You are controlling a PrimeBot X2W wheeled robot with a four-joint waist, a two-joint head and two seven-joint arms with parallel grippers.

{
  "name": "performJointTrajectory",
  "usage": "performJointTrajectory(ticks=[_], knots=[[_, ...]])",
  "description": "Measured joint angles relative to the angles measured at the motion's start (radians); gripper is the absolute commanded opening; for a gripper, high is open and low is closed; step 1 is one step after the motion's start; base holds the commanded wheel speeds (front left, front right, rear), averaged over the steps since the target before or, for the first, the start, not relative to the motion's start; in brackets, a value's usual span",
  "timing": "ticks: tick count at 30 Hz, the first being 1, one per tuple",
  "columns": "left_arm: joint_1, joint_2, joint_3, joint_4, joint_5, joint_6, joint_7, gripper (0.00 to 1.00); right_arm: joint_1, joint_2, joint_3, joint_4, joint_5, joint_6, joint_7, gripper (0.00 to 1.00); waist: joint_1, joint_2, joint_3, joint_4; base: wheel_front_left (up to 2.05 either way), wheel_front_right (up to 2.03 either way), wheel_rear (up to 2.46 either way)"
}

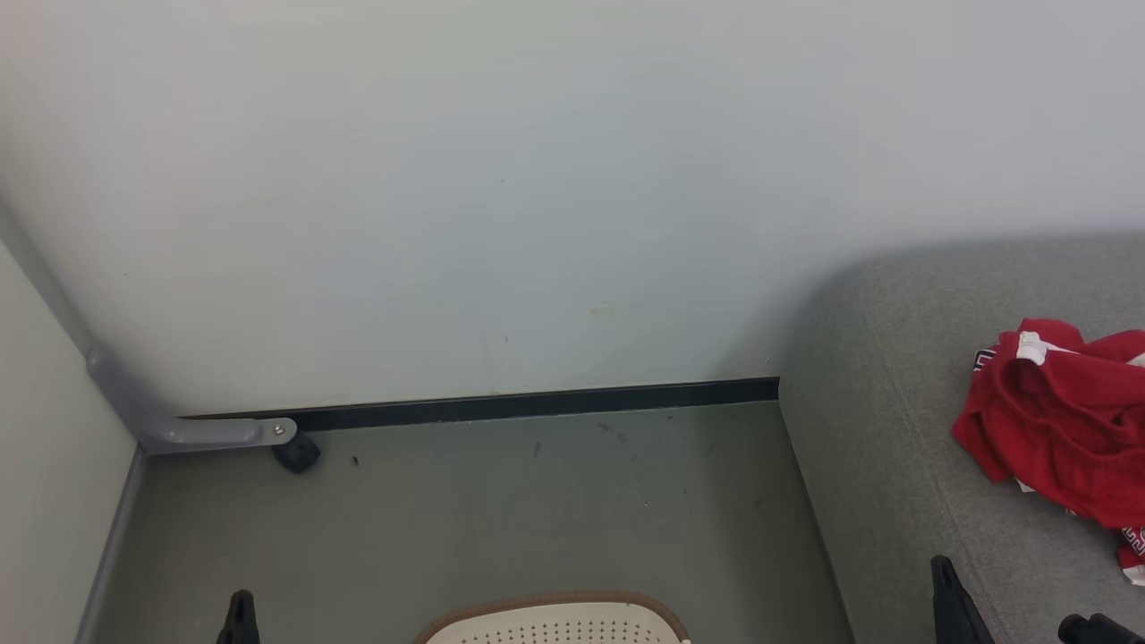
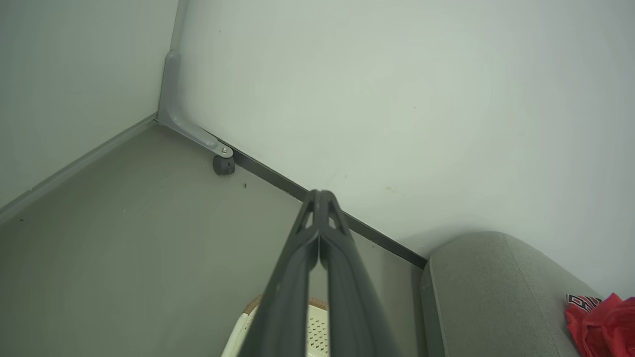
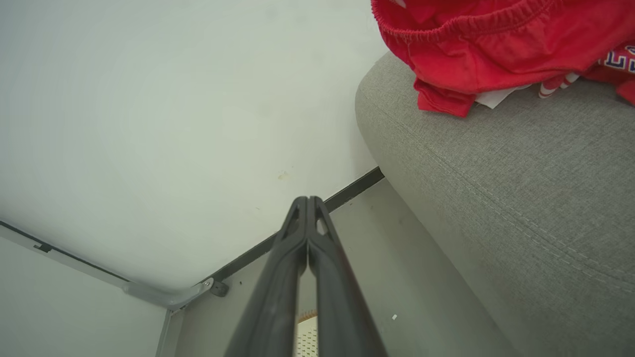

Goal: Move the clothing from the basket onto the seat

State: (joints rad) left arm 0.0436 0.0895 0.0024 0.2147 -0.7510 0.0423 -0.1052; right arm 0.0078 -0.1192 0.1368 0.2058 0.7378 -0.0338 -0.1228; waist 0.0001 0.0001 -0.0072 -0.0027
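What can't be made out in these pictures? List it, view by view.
Basket: the head view's bottom edge cuts it off, so whether anything is left inside is unknown.
Clothing on the sofa: the head view's right edge crops it; garment count unclear.
Lettering: right wrist view, cropped at the edge, unreadable.
Dark lump: head view, too small to identify.

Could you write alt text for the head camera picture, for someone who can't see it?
Red clothing lies heaped on a grey seat at the right. The rim of a cream basket peeks in at bottom centre, on a grey floor before a pale wall, with the dark tips of the left hand and right hand either side.
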Motion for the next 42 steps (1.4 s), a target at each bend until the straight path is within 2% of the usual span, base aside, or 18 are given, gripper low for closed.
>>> performJointTrajectory(ticks=[42], knots=[[-0.080, -0.030, 0.060, 0.054, -0.565, -0.109, 0.149, 0.00, -0.062, 0.051, -0.181, 0.062, 0.575, 0.102, 0.159, 0.00, -0.0001, 0.0000, 0.006, 0.002, 0.00, 0.00, 0.00]])
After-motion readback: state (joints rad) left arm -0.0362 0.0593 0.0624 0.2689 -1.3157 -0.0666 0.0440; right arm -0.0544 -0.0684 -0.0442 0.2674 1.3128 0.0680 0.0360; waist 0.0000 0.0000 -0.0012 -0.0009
